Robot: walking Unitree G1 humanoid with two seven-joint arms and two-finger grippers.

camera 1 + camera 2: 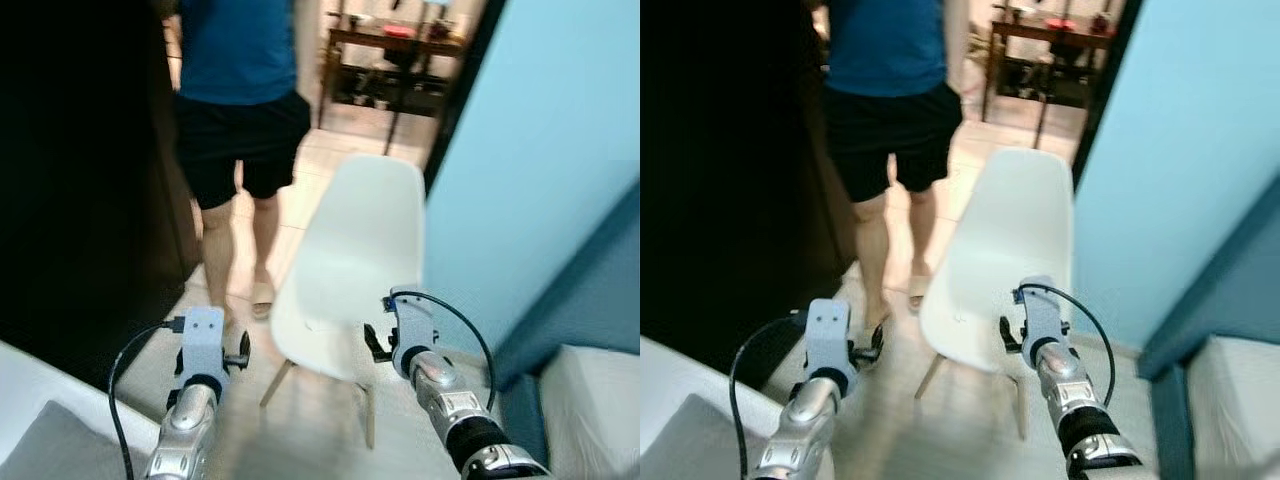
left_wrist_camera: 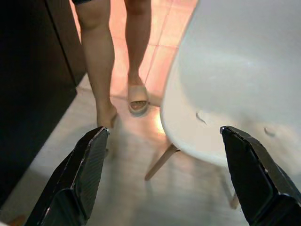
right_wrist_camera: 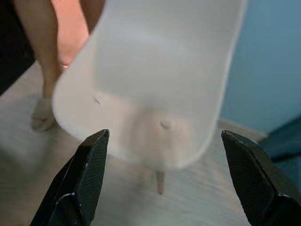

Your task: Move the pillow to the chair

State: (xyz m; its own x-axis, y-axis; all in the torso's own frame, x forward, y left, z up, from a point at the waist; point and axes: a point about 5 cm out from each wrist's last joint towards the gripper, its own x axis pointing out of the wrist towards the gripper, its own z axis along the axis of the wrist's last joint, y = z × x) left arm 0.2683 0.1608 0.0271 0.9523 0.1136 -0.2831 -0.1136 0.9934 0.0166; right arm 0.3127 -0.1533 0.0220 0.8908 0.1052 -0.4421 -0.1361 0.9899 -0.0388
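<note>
Grey pillow (image 1: 55, 445) is seen nearest of all, lying at the lower left corner of the head views on a pale surface, low beside the left arm and behind its raised fingers. Its long axis cannot be told, since most of it is cut off by the frame edge. Left gripper (image 2: 162, 176) is held out over the floor with its fingers spread wide and nothing between them; right gripper (image 3: 164, 176) is held likewise, wide and empty. Both are pointed forward at the white chair (image 1: 355, 270), whose bare seat lies just ahead of and below the right gripper, slightly right of centre. The pillow thus lies to the rear and left of both grippers, opposite to the way they face, and the left arm is judged the nearer one to it. Beyond the chair's left side a person (image 1: 240, 110) in dark shorts is standing on the floor (image 1: 320, 425), close to the seat edge. Blue wall (image 1: 520, 150) is seen along the right.
</note>
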